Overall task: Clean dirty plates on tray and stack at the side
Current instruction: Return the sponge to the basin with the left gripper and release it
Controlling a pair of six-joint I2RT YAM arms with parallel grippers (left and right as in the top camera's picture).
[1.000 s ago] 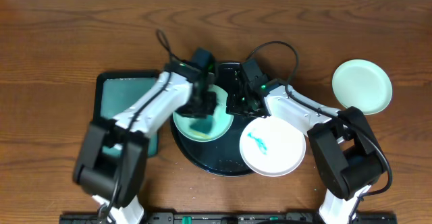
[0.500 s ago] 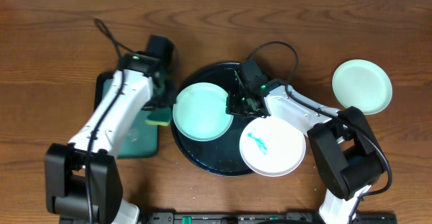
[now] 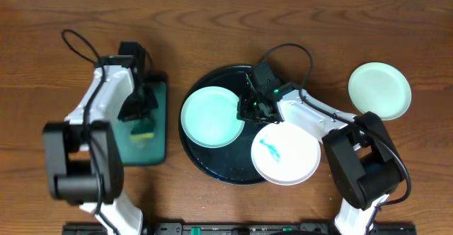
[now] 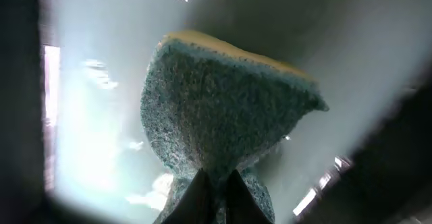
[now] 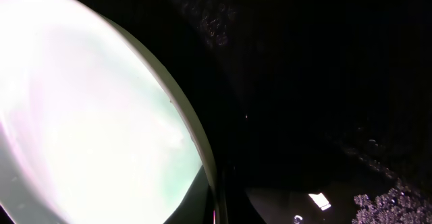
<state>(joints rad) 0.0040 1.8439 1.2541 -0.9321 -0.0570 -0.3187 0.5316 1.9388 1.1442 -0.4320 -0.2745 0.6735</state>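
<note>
1. Nearest us, the white plate [image 3: 294, 158] lies across the near-right rim of the black tray [image 3: 226, 170], partly out over the tabletop [image 3: 56, 37]. A teal smear sits in its middle, so it is not yet cleaned.
2. Off to the left, the left pincer [image 3: 141, 118] hangs over the green tray [image 3: 158, 144]. It is pressed together on the sponge [image 4: 223, 109] and well apart from every plate.
3. In the black tray's left half rests the mint plate [image 3: 211, 117], with no smear showing. The right pincer [image 3: 248, 109] is at that plate's right edge. Its fingers are lost in the dark of the wrist view, but the rim runs straight into them. We judge it to be pinching the rim.
4. The relation that matters is that the mint plate lies directly to the left of the right pincer and touches it. Being round, it has no long axis to line up. The right arm is much the nearer one.
5. Farthest off, a second mint plate [image 3: 379, 90] sits on the tabletop, to the right of and beyond the right pincer, well clear of the black tray. We take this for the stacking spot, so the next carry would run rightward.
</note>
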